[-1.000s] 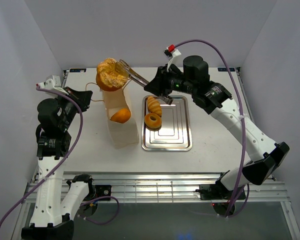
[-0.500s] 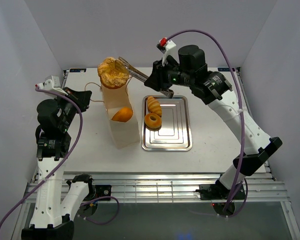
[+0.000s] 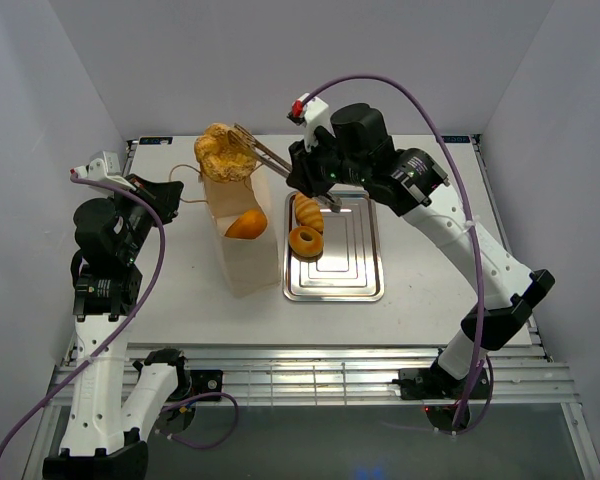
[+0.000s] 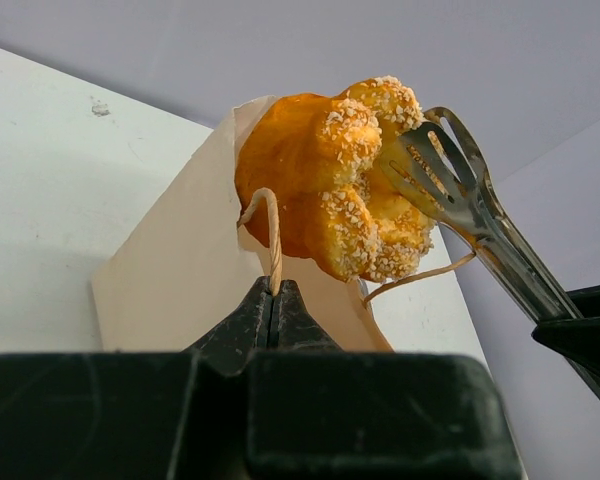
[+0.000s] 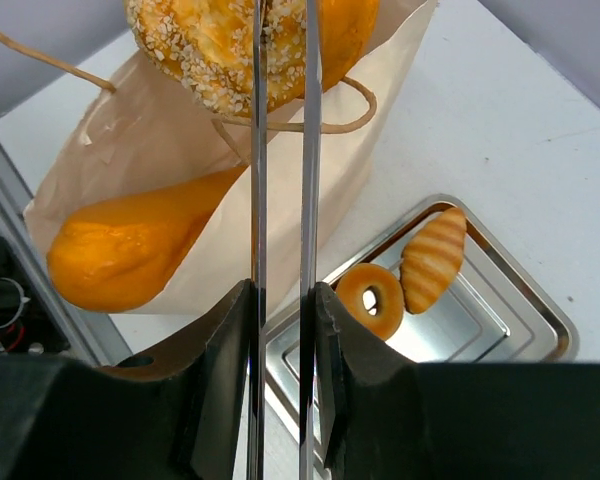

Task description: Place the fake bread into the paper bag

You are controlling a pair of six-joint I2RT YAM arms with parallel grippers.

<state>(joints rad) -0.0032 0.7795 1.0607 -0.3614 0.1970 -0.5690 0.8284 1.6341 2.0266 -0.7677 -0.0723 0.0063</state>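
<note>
Fake bread, four pieces, sits in three places. The round crusty bun (image 3: 223, 152) is clamped between the tips of the metal tongs (image 3: 267, 153) at the mouth of the paper bag (image 3: 248, 262). In the left wrist view the bun's lower part is in plain view, and its seeded face is turned toward the tong blades. One end of the baguette (image 5: 130, 245) shows inside the bag, lying at a slant. The ridged roll (image 3: 307, 211) and the ring doughnut (image 3: 305, 240) lie just beside each other at the left end of the silver tray (image 3: 358, 275). The tray is on the worktop (image 3: 430, 260), right of the bag.

Right end effector (image 5: 280, 310): its fingers press on the two tong arms from outside and hold them nearly parallel with a narrow gap. It carries the tongs and touches nothing else. The arm reaches in from the right, above the tray's far left corner.

Left end effector (image 4: 273, 303): its fingers are fully together and pinch one string handle (image 4: 272, 235) of the bag near the loop's top. The cord rises straight out of the closed tips. The bag's second handle hangs loose under the bun.

The bag stands upright between the two arms with its mouth open.
</note>
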